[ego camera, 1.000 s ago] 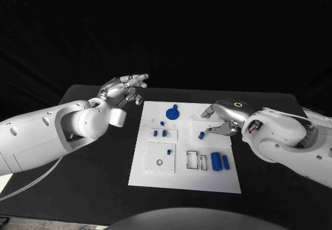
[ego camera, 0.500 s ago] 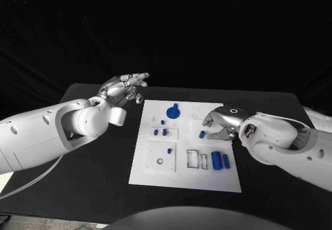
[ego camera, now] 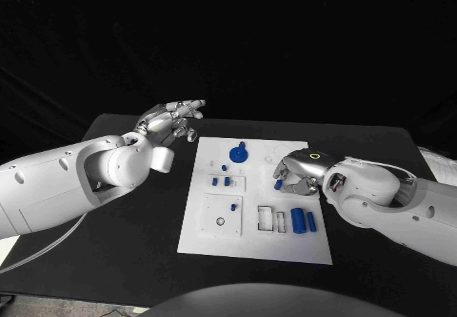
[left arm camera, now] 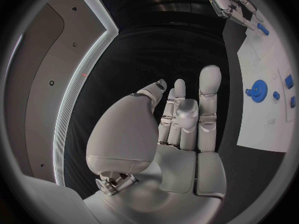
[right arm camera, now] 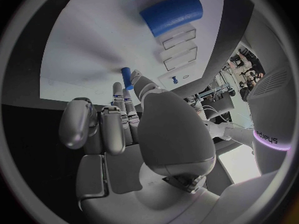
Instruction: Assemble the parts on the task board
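On the task board point(ego camera: 255, 247), small blue peg point(ego camera: 277, 185) — just beside right hand point(ego camera: 297, 173), fingers curled, grasp unclear.

Left robot hand point(ego camera: 172, 123) raised, empty

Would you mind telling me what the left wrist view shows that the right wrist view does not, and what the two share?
Left wrist view alone: the left hand, its fingers partly bent, holding nothing, and the blue gear. Right wrist view alone: the thick blue cylinder and two rectangular slots. Both show the white task board and the right hand reaching for a small blue peg; whether it holds the peg is unclear.
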Robot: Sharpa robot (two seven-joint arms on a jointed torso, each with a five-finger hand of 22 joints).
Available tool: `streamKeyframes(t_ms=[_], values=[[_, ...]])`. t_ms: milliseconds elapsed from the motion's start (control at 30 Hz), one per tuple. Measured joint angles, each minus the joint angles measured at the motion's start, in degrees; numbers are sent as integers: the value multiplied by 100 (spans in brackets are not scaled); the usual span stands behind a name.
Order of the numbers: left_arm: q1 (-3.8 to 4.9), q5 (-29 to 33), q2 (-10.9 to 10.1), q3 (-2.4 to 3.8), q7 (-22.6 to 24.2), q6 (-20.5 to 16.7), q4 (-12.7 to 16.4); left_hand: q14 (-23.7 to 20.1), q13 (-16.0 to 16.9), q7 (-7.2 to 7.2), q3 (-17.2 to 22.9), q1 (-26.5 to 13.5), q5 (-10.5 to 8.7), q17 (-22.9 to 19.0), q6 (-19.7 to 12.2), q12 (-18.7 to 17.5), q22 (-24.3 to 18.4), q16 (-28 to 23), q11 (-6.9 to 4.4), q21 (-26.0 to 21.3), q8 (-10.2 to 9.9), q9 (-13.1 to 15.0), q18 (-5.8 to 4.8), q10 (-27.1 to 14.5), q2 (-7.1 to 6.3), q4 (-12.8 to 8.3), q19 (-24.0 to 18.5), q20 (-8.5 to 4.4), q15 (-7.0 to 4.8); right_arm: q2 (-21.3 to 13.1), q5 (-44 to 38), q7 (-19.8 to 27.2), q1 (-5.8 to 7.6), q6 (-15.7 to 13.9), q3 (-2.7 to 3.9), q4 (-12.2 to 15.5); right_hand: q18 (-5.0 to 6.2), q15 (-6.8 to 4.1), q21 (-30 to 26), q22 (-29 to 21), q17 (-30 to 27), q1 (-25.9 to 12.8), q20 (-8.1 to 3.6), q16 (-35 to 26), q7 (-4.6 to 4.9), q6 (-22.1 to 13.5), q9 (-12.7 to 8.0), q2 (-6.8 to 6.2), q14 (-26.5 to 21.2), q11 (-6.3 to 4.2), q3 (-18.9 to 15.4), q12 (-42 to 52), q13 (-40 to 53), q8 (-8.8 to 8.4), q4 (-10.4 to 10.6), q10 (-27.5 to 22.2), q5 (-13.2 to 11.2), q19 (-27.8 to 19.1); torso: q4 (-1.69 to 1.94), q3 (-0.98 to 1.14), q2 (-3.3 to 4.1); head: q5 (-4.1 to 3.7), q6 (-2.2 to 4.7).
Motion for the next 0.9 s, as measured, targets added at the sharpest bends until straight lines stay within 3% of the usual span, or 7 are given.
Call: streamKeyframes(t_ms=[233,433,900], values=[[0,-2,-1,0,-5,1,-2,0,0,0,0,0,0,0,0,0,0,0,0,0,0,0,0,0,0,0,0,0,0,60,18,65,-9,-4,-1,-34,0,0,0,0,0,35,-41,0,12,66,3,86,0,-21,163,-70,-5,0,16,84,0,0,-3,3,1,-5,2],[0,-8,-1,0,-8,3,-3,0,0,0,0,0,0,0,0,0,0,0,0,0,0,0,0,0,0,0,0,0,0,81,30,96,-14,0,-1,-58,0,-6,0,5,0,35,-41,0,-5,207,20,85,6,-31,313,-112,-6,0,11,214,0,0,-3,2,1,-13,-4],[0,-53,-3,-1,-38,45,0,0,-10,-13,0,0,0,-12,-27,23,-32,0,-9,-33,22,0,0,-34,0,0,0,0,0,143,-19,60,-15,41,8,-173,0,-62,0,15,26,112,-73,0,-22,472,60,162,20,-80,696,-232,7,67,-128,493,-16,33,0,-4,-3,-26,-43]])
